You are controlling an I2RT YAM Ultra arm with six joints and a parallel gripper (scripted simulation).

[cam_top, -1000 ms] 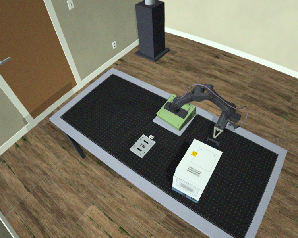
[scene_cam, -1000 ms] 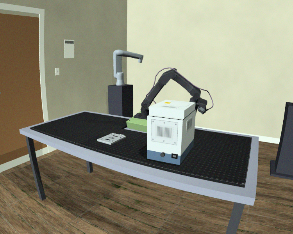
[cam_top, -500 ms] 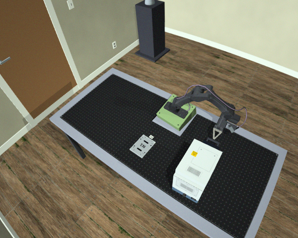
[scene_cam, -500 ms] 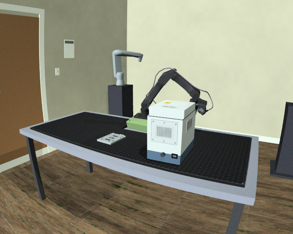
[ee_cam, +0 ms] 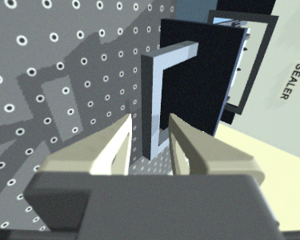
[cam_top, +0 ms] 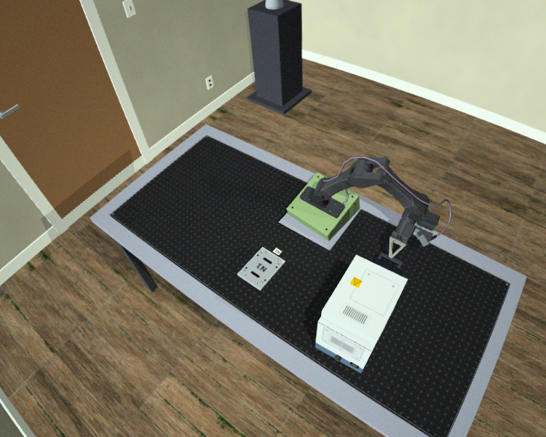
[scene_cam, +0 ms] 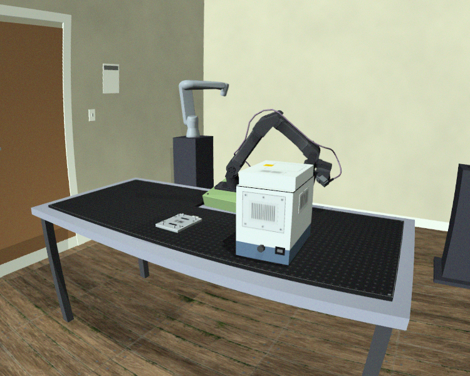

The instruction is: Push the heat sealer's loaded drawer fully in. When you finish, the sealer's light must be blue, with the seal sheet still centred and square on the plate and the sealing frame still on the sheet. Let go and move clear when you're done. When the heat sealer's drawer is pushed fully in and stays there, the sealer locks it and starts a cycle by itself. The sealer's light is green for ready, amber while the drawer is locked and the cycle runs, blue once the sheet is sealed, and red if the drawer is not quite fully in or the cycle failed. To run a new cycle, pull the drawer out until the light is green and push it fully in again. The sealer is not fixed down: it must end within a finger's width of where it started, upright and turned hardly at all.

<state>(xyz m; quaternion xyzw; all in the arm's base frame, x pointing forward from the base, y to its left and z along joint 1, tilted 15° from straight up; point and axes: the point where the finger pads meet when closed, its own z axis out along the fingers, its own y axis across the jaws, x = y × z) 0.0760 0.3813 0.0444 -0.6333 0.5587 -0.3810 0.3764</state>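
The white heat sealer [cam_top: 362,301] [scene_cam: 274,202] [ee_cam: 278,120] stands upright on the black table top. Its drawer [cam_top: 392,259] [ee_cam: 198,80] has a dark front panel and sticks a short way out of the side facing the arm. A pale grey U-shaped handle [ee_cam: 151,104] stands on that panel. My gripper [cam_top: 395,255] [ee_cam: 150,120] is right at the drawer front, partly open, one finger on each side of the handle bar with small gaps. The sealer's light, the sheet and the frame are hidden. In the exterior view the sealer hides the fingers.
A grey metal plate marked N1 [cam_top: 260,268] [scene_cam: 178,218] lies flat left of the sealer. The arm's green base [cam_top: 322,223] [scene_cam: 219,198] sits behind it. A dark pedestal with another arm [cam_top: 277,52] [scene_cam: 192,160] stands on the floor beyond the table.
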